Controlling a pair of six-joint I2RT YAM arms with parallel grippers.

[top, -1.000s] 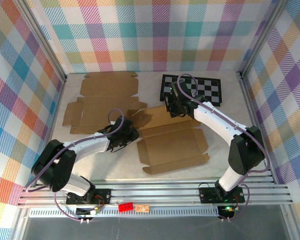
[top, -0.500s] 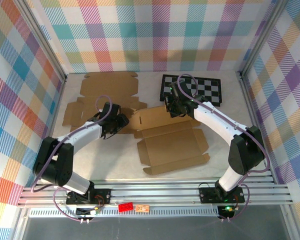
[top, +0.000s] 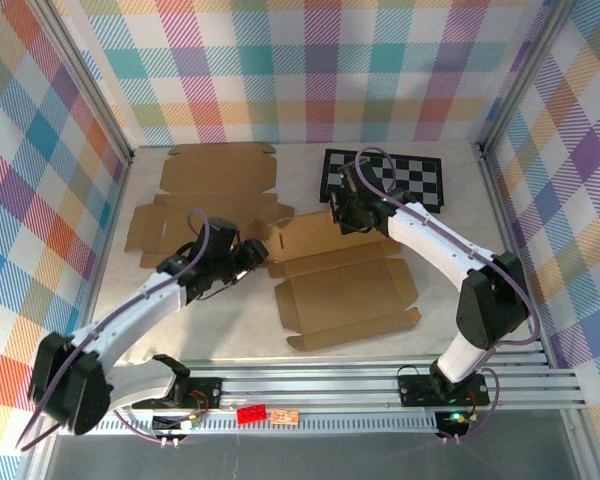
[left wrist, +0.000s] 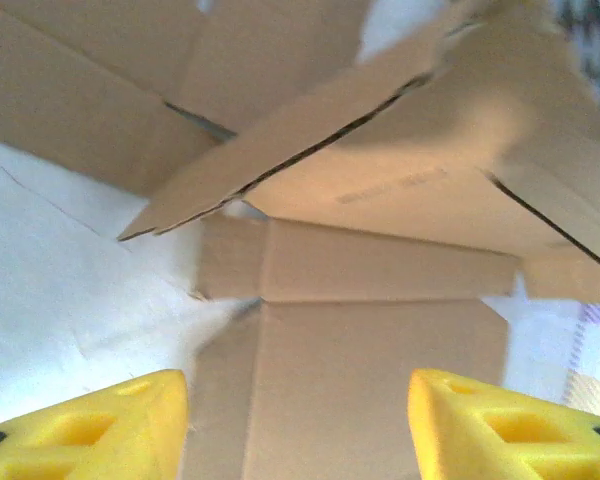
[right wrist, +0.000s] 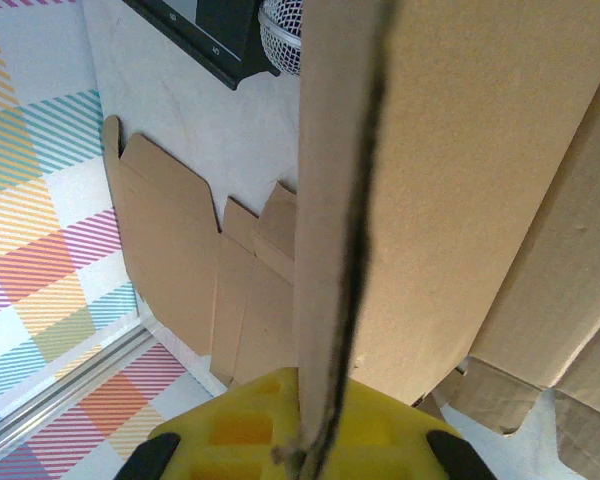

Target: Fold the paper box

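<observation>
**Top external view.** We saw the paper box (top: 345, 290) lying unfolded at the middle of the counter (top: 242, 322), with its far flap (top: 315, 232) lifted off the surface. The right tool (top: 352, 216) met that flap at its far edge, just near of the checkerboard (top: 385, 178). The left tool (top: 250, 253) hung just left of the box's far-left corner. A second flat cardboard sheet (top: 215, 195) lay at the far left, apart from the box.

**Left wrist view.** The left tool (left wrist: 298, 440) had its two yellow fingers (left wrist: 90, 430) standing well apart, with nothing between them. Beneath them lay a panel of the paper box (left wrist: 380, 370), and the far flap (left wrist: 420, 150) slanted overhead.

**Right wrist view.** The right tool (right wrist: 300, 440) was clamped together on the edge of the far flap (right wrist: 460, 180), which rose upright from between the yellow fingers (right wrist: 240, 430). Beyond it we noted the flat cardboard sheet (right wrist: 170, 250) on the counter (right wrist: 180, 110), and a corner of the checkerboard (right wrist: 205, 25).
</observation>
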